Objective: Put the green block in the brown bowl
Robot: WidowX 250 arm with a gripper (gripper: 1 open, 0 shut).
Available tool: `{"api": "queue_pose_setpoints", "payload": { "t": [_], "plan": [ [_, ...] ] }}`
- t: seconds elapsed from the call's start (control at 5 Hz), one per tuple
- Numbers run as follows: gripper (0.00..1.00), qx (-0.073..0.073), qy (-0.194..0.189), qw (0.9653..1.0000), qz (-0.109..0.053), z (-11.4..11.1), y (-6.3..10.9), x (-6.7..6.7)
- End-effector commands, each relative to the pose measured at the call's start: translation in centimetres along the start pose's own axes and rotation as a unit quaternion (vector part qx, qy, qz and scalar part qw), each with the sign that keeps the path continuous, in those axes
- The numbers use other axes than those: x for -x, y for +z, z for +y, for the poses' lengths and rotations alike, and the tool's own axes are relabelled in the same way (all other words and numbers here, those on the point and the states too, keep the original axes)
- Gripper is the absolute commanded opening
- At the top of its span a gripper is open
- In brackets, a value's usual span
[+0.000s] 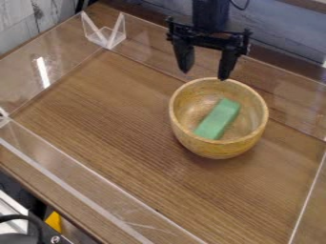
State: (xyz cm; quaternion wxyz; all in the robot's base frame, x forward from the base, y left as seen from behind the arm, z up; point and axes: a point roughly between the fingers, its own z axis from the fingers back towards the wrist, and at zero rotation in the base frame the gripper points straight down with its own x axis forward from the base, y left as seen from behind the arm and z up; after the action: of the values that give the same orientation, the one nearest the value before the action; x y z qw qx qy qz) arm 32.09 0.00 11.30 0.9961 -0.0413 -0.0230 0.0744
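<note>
You are looking at a wood-grain table that is carrying the scene, with clear plastic walls standing around its edges. The brown bowl is sitting directly on the tabletop toward the right side, and a clear plastic bracket is standing by the far left wall.

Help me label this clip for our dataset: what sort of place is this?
Probably a lab test bench rather than a home. A wooden tabletop is fenced by clear plastic walls, and a black robot gripper hangs open above a wooden bowl holding a green block.
</note>
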Motion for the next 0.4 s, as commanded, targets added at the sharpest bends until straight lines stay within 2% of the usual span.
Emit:
{"api": "queue_pose_setpoints", "payload": {
  "t": [0.0,0.2],
  "plan": [
    [1.0,-0.002,-0.001,0.9989,-0.048,0.25,3.45,-0.62],
    [1.0,-0.01,-0.002,0.9988,-0.049,0.57,4.06,-0.32]
  ]
}}
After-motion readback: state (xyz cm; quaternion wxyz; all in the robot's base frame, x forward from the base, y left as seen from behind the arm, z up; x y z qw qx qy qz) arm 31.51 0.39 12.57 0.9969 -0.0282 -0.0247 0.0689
